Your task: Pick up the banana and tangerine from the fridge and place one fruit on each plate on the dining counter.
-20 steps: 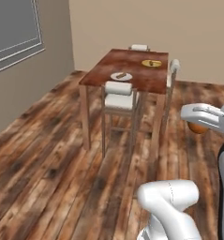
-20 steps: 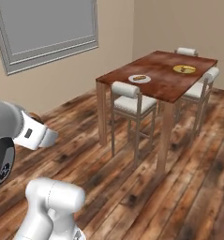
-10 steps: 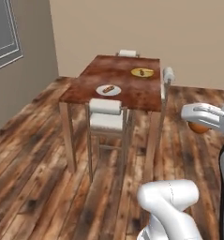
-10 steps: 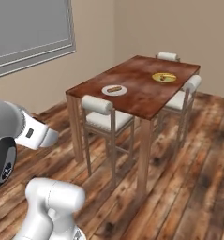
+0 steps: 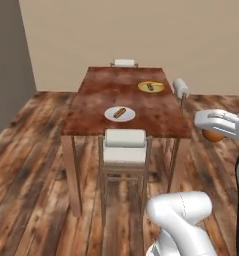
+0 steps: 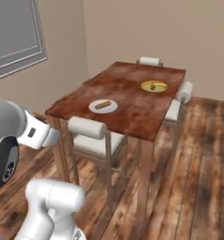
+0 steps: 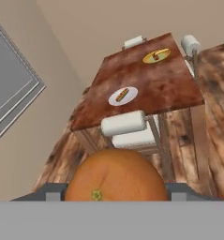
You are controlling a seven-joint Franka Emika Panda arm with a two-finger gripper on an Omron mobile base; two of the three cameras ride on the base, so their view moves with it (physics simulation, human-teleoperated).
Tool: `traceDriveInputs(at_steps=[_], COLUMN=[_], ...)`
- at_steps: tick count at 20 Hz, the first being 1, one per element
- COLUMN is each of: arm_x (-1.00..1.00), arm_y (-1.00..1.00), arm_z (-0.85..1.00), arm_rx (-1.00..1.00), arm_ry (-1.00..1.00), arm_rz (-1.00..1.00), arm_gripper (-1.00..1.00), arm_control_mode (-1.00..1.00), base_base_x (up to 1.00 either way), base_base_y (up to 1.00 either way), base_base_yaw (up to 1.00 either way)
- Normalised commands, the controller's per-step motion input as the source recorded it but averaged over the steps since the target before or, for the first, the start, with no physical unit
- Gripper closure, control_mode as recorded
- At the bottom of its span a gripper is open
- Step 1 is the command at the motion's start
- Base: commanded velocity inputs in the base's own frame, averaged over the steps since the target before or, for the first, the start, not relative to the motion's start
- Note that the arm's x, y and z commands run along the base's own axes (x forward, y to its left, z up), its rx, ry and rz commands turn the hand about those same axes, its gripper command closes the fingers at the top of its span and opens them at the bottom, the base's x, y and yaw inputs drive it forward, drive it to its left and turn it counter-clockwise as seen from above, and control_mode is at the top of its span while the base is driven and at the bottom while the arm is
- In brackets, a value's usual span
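Note:
My gripper is shut on the tangerine, a smooth orange ball that bulges between the fingers in the hand view. In the left base view the tangerine peeks out under the white hand at the right edge. Ahead stands the dining counter. On it sit a white plate and, farther back, a yellow plate, each with a small brown food on it. The banana is on the yellow plate, and the fridge is out of view.
White-cushioned chairs ring the table: one at the near side, one at the far end, one on the right. A grey window fills the left wall. Wood floor lies open around the table.
The whole scene has shifted as the base drove and turned: the table now sits nearer and more square in front. The tangerine stays in the gripper.

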Motion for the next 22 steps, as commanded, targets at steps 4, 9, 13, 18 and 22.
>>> traceDriveInputs(at_steps=[4, 9, 13, 18, 22], arm_x=[0.00, 0.00, 0.00, 0.00, 0.00], arm_y=[0.00, 0.00, 0.00, 0.00, 0.00], arm_z=[0.00, 0.00, 0.00, 0.00, 0.00], arm_rx=[0.00, 0.00, 0.00, 0.00, 0.00], arm_ry=[0.00, 0.00, 0.00, 0.00, 0.00], arm_rz=[0.00, 0.00, 0.00, 0.00, 0.00], arm_gripper=[1.00, 1.00, 1.00, 1.00, 1.00], arm_control_mode=[1.00, 1.00, 1.00, 1.00, 1.00], base_base_x=[0.65, 0.77, 0.89, 0.93, 0.87], base_base_y=[0.83, 0.54, 0.40, 0.18, 0.04], base_base_yaw=[-0.28, -0.24, -0.24, -0.17, -0.11])
